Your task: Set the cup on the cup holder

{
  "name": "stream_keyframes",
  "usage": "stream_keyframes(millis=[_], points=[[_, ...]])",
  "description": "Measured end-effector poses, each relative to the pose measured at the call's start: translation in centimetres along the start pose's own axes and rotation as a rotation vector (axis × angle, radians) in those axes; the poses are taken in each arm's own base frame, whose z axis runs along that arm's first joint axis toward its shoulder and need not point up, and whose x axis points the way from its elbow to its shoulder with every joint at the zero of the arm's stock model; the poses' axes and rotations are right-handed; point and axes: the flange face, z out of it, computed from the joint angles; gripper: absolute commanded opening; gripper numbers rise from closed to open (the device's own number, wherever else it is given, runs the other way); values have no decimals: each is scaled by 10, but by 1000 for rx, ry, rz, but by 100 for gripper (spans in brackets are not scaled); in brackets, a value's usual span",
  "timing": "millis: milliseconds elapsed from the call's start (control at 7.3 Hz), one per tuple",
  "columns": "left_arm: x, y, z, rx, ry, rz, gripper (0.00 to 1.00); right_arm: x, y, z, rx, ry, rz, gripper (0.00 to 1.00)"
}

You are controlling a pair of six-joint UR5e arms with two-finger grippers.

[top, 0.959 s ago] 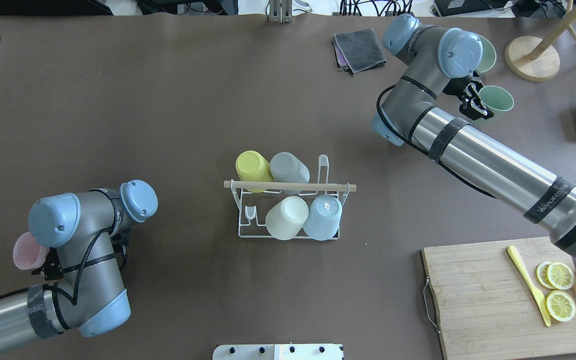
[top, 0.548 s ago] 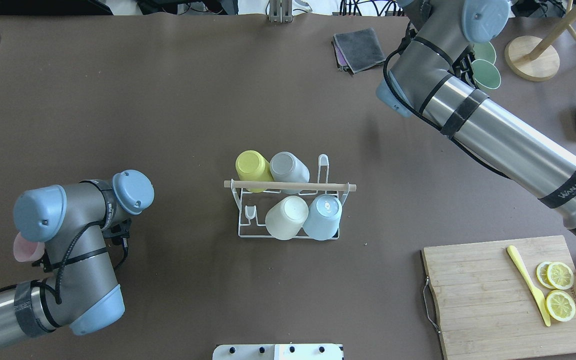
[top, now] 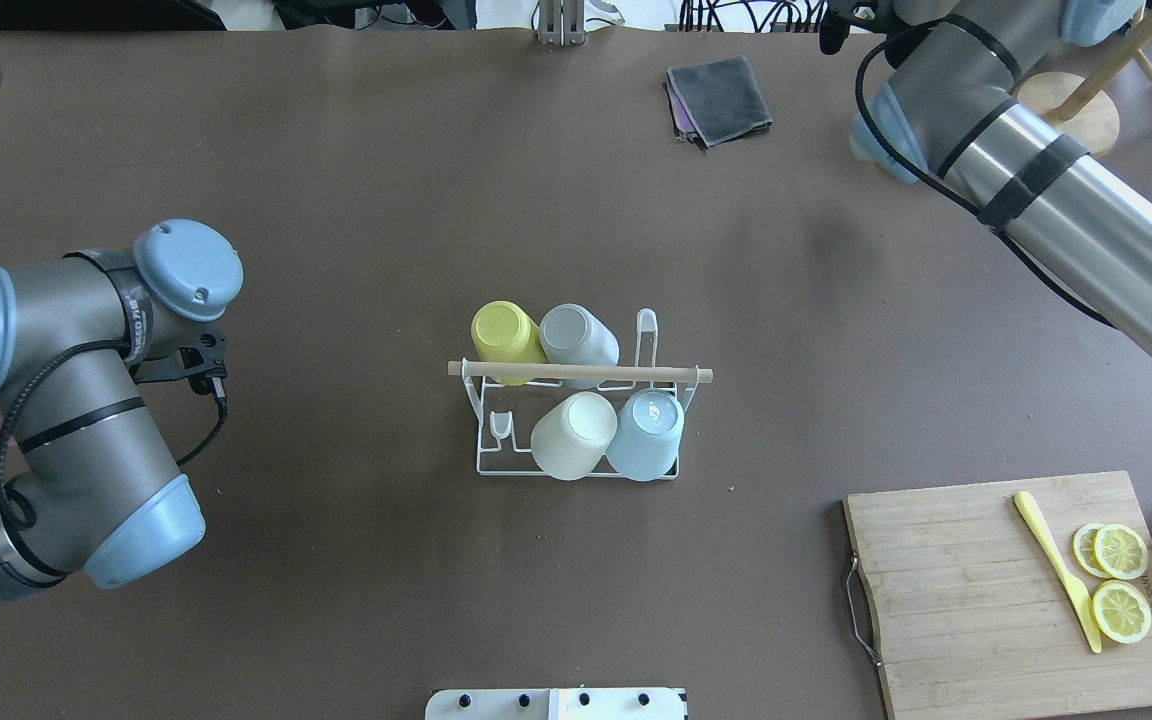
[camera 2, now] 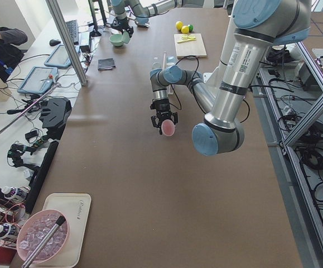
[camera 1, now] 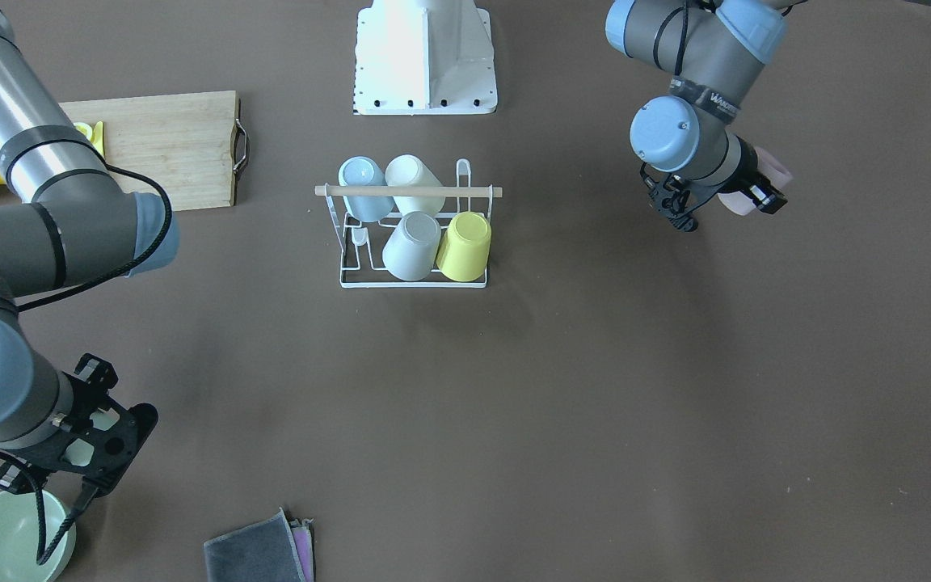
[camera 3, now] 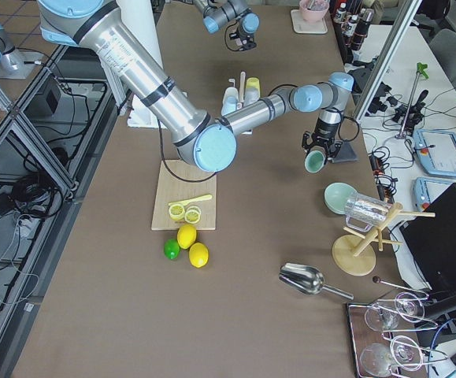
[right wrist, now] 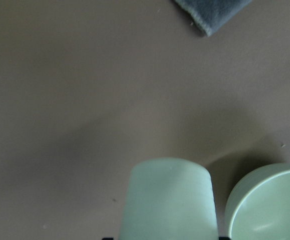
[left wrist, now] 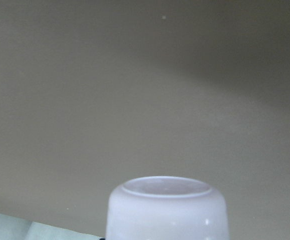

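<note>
Both arms now ride higher; left fingers (camera 2: 157, 118) clamp a light, rigid, probably slick pink cup (left wrist: 166, 210) near its rim, right fingers (camera 3: 309, 144) a green cup (right wrist: 170, 200).

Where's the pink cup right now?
The pink cup is in the left pincer, above the table at the front-facing view's right, apart from the cup holder.
</note>
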Motion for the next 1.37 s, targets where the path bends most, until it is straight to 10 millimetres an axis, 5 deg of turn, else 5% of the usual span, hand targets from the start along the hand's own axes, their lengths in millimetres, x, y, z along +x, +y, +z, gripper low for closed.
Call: stream_keyframes(millis=[411,822,1370], points=[[-38,55,-69,180,-50,-93,54,9,33,-1,313,-40,159,38],[-53,114,-136,405,-140,-157,56,9,81,2,520,-88,234,38],[-60,113,-155,591,-210,-149,50,-13,104,-13,801,-107,331,38]])
